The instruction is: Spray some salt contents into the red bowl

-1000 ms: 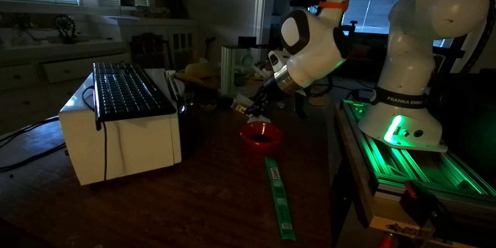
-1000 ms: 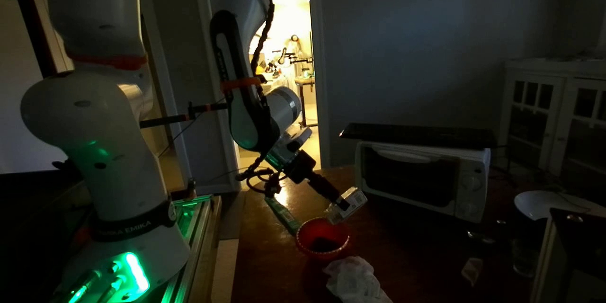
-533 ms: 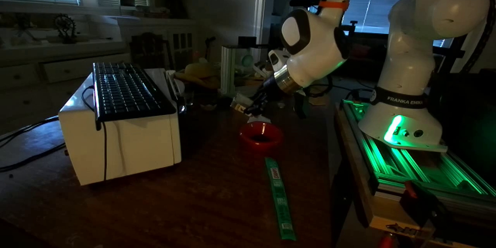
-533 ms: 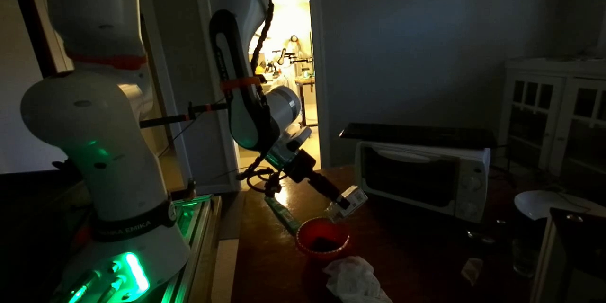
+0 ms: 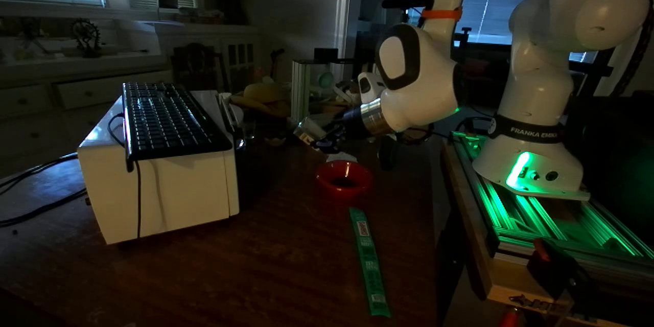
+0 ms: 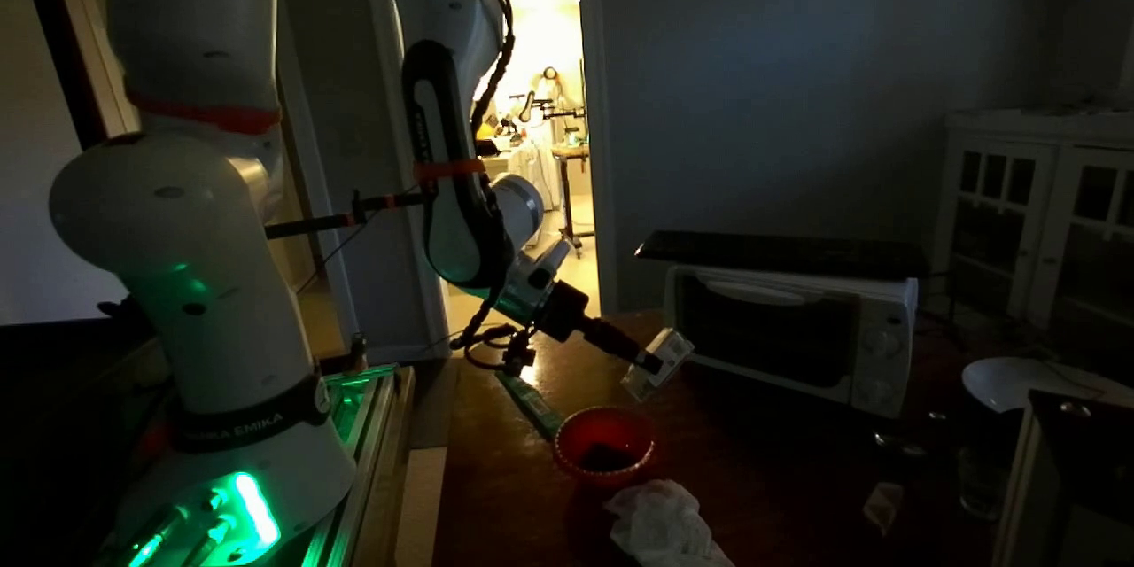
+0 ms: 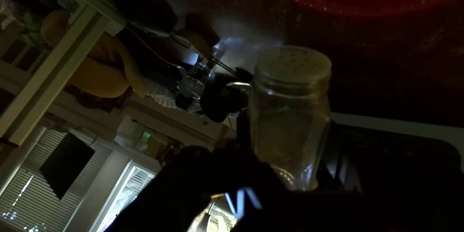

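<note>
The red bowl (image 5: 345, 189) stands on the dark wooden table and shows in both exterior views (image 6: 605, 461); its rim (image 7: 362, 9) crosses the wrist view's top right. My gripper (image 6: 654, 361) is shut on a clear salt shaker (image 6: 669, 359) with a pale perforated lid. The shaker (image 5: 309, 132) is tilted in the air, its lid end lower, above the table and off to the side of the bowl's rim. In the wrist view the shaker (image 7: 290, 123) sits between my dark fingers (image 7: 286, 141), its holed lid on the bowl's side. How much it holds is too dark to tell.
A white toaster oven (image 6: 780, 332) with a black keyboard (image 5: 168, 117) on top stands nearby. A green packet (image 5: 370, 263) lies beside the bowl. A crumpled pale bag (image 6: 664, 523) lies on its other side. A white plate (image 6: 1019, 381) and a glass (image 6: 982, 478) stand farther off.
Since half a second ago the wrist has turned. The shaker has shifted away from the bowl towards the oven and now hangs less over the rim. The bowl has not moved.
</note>
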Controlling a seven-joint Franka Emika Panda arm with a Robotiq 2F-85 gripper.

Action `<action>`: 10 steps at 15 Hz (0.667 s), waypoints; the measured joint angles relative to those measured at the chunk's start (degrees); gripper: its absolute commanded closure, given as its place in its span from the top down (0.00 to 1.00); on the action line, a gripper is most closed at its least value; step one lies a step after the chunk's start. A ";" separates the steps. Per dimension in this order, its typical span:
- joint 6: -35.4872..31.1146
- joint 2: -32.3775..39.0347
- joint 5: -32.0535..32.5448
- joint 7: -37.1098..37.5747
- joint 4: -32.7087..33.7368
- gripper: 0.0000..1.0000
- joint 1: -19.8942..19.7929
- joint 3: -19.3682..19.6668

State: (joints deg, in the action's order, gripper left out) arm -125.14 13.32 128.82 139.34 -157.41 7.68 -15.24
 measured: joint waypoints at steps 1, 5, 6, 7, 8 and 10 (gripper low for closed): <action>2.18 0.81 -0.09 1.25 -0.01 0.24 0.64 -0.55; 9.26 4.16 -2.39 3.92 -0.03 0.24 2.49 -2.41; 11.24 5.02 -3.39 4.54 -0.03 0.24 2.86 -2.81; 13.20 5.83 -4.24 5.20 -0.03 0.24 3.24 -3.15; 14.79 6.61 -4.85 5.83 -0.03 0.24 3.61 -3.47; 17.09 8.02 -5.60 6.55 -0.03 0.24 4.14 -4.21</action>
State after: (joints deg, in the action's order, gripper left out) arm -108.06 21.34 123.22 145.89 -157.44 11.82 -19.45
